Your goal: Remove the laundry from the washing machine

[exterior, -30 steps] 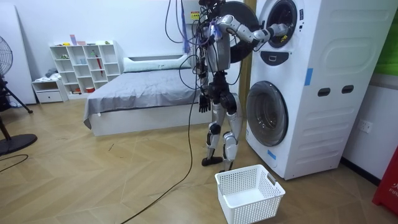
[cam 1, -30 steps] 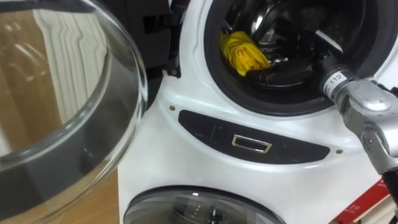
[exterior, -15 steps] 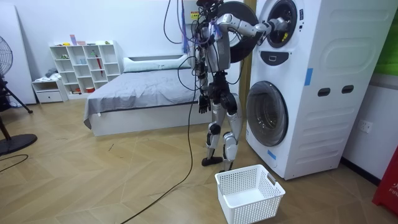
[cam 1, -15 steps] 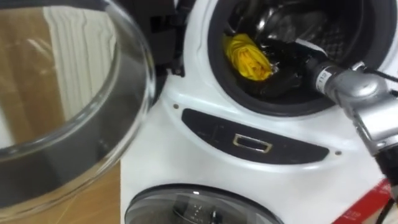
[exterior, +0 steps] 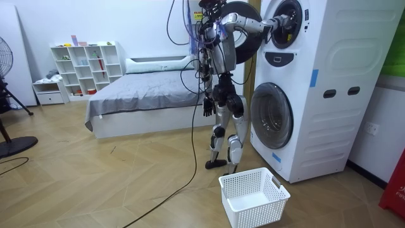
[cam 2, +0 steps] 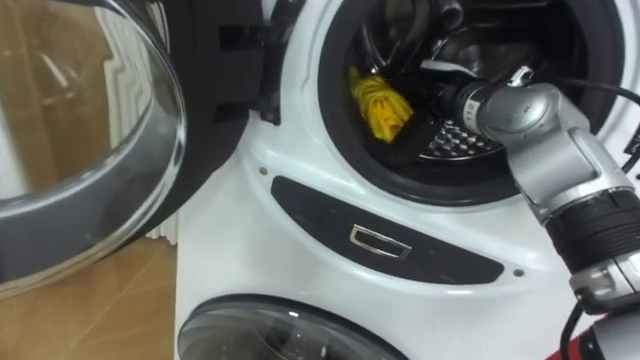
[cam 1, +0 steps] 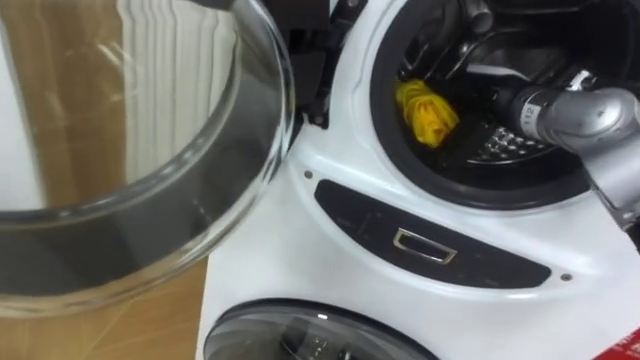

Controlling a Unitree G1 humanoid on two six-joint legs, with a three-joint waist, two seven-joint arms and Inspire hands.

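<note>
Inside the upper drum (cam 1: pixel 495 145) of the washing machine (cam 1: pixel 300 250), left eye view: a yellow cloth (cam 1: pixel 427 110) is lying bunched at the left of the opening, just behind the dark door seal. The right arm (cam 1: pixel 590 110) is reaching in from the right, crossing over the seal. The glass door (cam 1: pixel 150 200) is hanging open on the left.

Right eye view: same layout. The right hand (cam 2: pixel 450 62) is sitting deep in the drum, to the right of the cloth and near it. Contact with the cloth cannot be confirmed. The hand is dark against the dark drum, so whether it is open or closed on anything cannot be told.

Room view: the robot is standing upright in front of the stacked machines, with its right arm raised to the upper opening. The left hand (exterior: pixel 206 106) is hanging idle at its side; it is too small to tell whether it is open or closed. A white basket (exterior: pixel 253 196) is sitting on the floor by the robot's feet, near the lower machine, and appears to be holding nothing.

Progress, as a judgement: the task is sitting at an early stage. The door is open and the arm is in, so the reach is done. The cloth is not yet out of the drum. Gripping it, withdrawing it past the seal and, probably, dropping it in the basket are all remaining.
</note>
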